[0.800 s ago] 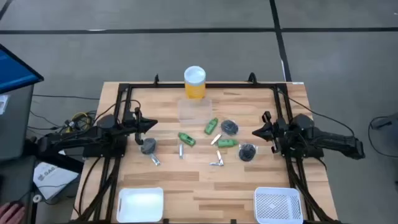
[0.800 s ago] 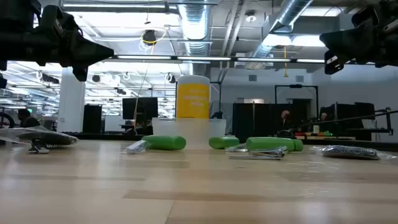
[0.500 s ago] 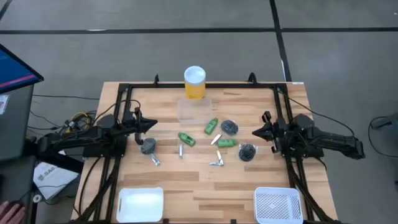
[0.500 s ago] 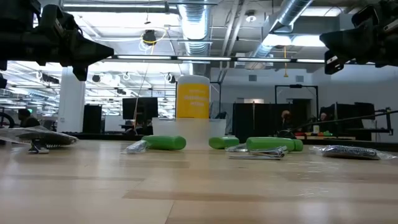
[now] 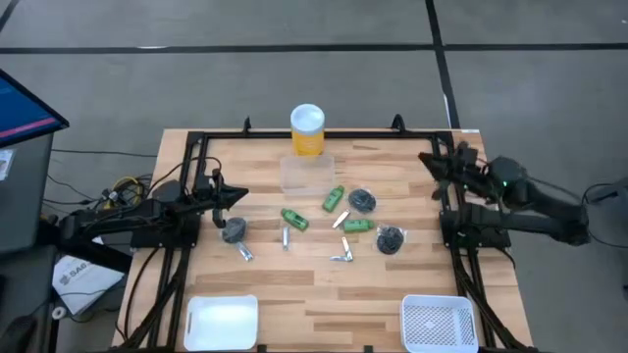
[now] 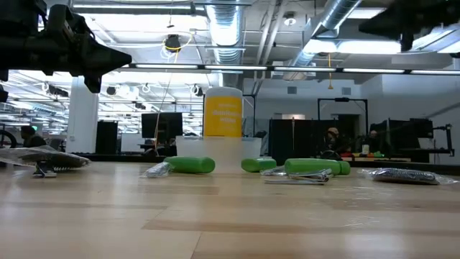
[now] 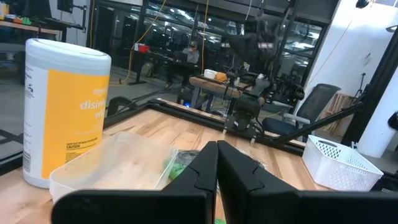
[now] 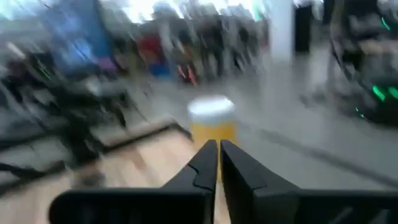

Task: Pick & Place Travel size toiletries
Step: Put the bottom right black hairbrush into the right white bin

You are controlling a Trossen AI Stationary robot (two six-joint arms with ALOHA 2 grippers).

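The toiletries lie loose on the wooden table's middle: green tubes, dark grey round pieces and thin silvery pieces. In the low view a green tube rests on its side. My left gripper hovers shut above the table, left of the pile. My right gripper is shut and raised high near the table's far right, away from the pile.
A tall yellow white-lidded cylinder stands at the far edge with a clear shallow container in front of it. A white tray and a white mesh basket sit at the near edge. Black frame rails border the table.
My right arm has lifted and swung toward the table's far right corner, away from the pile, with its fingers still together; in the low view it has climbed to the picture's top. The left arm and the toiletries have stayed put.
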